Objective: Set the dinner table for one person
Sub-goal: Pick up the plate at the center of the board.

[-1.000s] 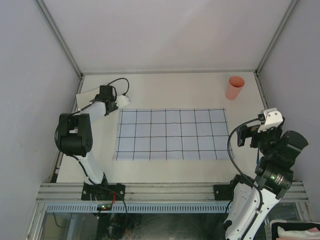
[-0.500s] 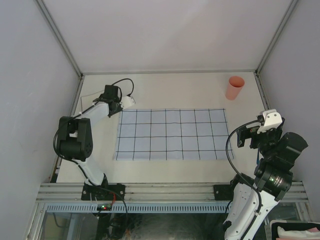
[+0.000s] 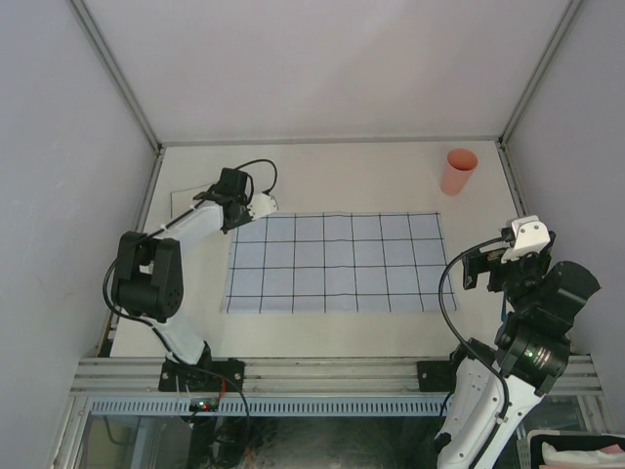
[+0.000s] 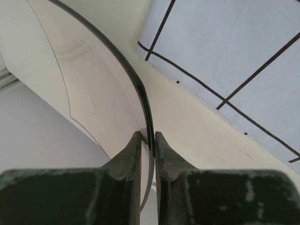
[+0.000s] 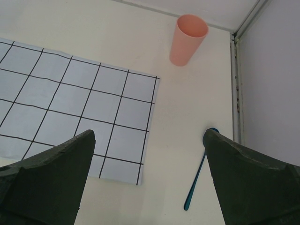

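Surface [image 3: 342, 176]: off-white rectangle, railed at its edges, bearing everything below.
Left tool [image 4: 147, 140]: near the far-left corner, fingers pinched narrow on the dark rim of a pale plate [image 4: 89, 79].
Plate: by the left edge, just off the cloth's far-left corner; it seems tilted, though this is hard to judge.
Cloth [image 3: 337, 262]: light blue, dark grid, flat at the centre.
Right tool [image 5: 150, 132]: spread wide, holding nothing, above the right edge.
Cup [image 3: 458, 171]: pink, upright, far-right corner.
Spoon [image 5: 197, 176]: blue, along the right edge.

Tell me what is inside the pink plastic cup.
The pink plastic cup shows only its upper inner wall, bare and pink; its floor is hidden behind the near rim.
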